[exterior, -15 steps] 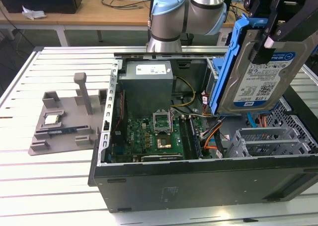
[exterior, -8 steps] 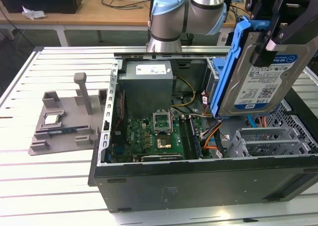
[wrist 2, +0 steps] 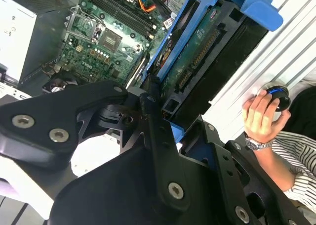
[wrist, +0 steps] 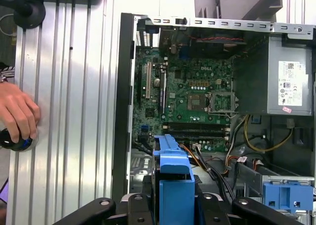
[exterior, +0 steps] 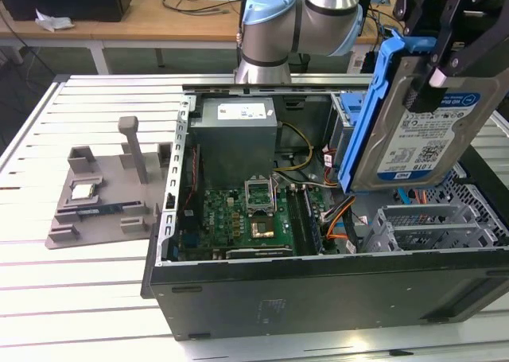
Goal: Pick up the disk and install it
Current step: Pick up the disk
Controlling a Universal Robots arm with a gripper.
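The disk (exterior: 421, 131), a silver-grey hard drive with a blue-and-white label in a blue plastic carrier, hangs upright in the air above the open computer case (exterior: 318, 290), at the exterior view's right. My gripper (exterior: 427, 85) is shut on its upper end. The second wrist view has the black fingers (wrist 2: 148, 111) clamped on the disk's (wrist 2: 197, 62) edge, with the motherboard (wrist 2: 103, 42) beyond. Seen in the first wrist view, the carrier (wrist: 175, 180) stands between the jaws over the case's drive area.
Inside the case are the motherboard (exterior: 246, 219), a grey power supply box (exterior: 236, 135), a grey metal cage (exterior: 429, 223) and a blue bracket (wrist: 280, 195). A grey fixture (exterior: 103, 195) lies beside the case. A person's hand (wrist: 17, 113) rests on a knob on the slatted table.
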